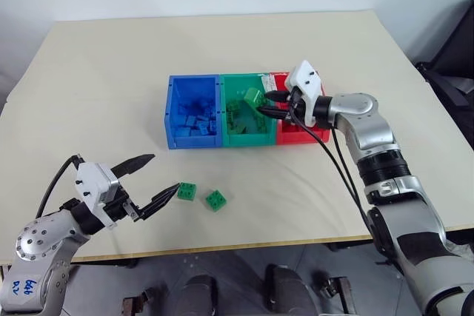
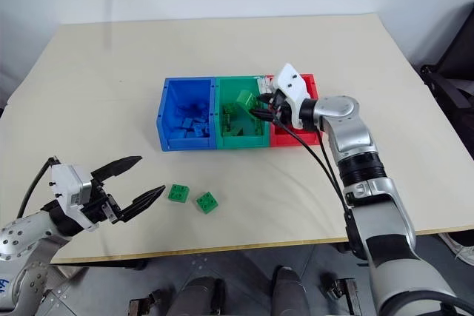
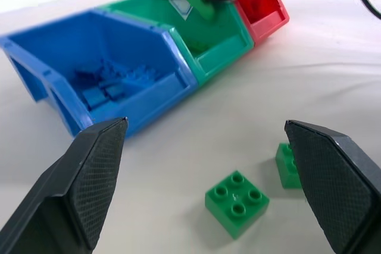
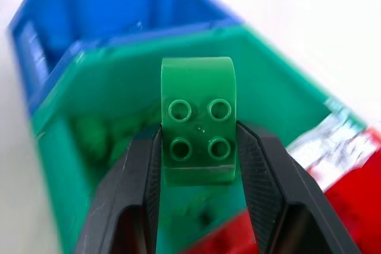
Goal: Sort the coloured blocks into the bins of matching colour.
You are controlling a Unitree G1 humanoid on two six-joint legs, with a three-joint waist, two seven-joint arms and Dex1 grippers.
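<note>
Risk lies in the right gripper (image 4: 197,165), pinching a green block (image 4: 197,120) above the green bin (image 1: 248,138), releasing off-centre while the left gripper (image 1: 152,181) stands spread.

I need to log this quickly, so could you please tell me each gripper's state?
Left gripper: open, holding nothing.
Right gripper: closed on a green block above the green bin.

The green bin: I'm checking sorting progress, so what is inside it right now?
Green blocks lie on the green bin's floor, number unclear. The right pincer holds another green block above it, covering part of the inside.
</note>
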